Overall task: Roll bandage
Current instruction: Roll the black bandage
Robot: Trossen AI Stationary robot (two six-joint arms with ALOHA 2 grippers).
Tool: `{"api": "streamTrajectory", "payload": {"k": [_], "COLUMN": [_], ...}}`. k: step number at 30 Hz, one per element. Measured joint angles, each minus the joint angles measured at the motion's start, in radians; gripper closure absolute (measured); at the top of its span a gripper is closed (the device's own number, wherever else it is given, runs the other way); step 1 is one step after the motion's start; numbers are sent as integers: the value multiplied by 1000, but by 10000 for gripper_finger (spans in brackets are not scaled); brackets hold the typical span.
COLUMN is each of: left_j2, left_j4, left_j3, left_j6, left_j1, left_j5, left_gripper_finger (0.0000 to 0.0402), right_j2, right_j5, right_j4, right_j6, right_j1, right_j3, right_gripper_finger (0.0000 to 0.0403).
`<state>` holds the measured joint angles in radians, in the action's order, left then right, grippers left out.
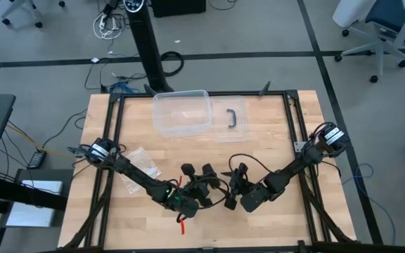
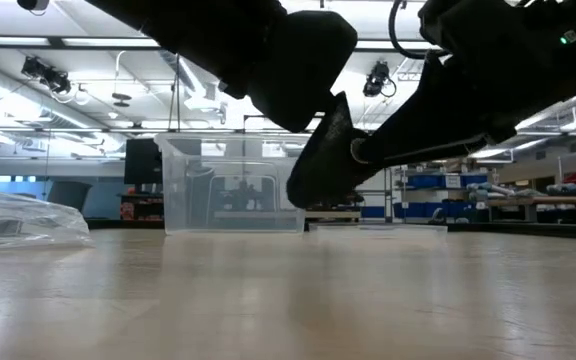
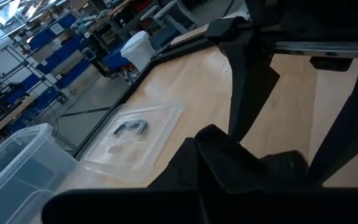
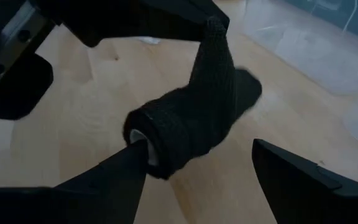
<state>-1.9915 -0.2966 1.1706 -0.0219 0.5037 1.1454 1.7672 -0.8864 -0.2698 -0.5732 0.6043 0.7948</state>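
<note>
mostly rolled, the bandage hangs above mid-table, its loose tail pinched in the closed left gripper; the right gripper stands wide around the roll, contact unclear.

One bandage — one box — one bag.

The soft knitted fabric bandage is showing matte black with a fine mesh weave — a pale core at its rolled end. The wooden worktop is showing light tan grain. The clear plastic box is looking colourless — its lid's handle black.
</note>
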Motion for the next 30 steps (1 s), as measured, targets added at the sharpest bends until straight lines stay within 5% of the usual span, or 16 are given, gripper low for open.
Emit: {"api": "streamTrajectory", "payload": {"k": [30], "left_j2": [0], "left_j4": [-39], "left_j3": [0], "left_j6": [3], "left_j1": [-21], "left_j5": [-7], "left_gripper_finger": [401], "right_j2": [-4], "right_j5": [14], "right_j4": [-22], "right_j6": [-37], "right_j1": [-24], "right_j3": [31], "right_gripper_finger": [125]}}
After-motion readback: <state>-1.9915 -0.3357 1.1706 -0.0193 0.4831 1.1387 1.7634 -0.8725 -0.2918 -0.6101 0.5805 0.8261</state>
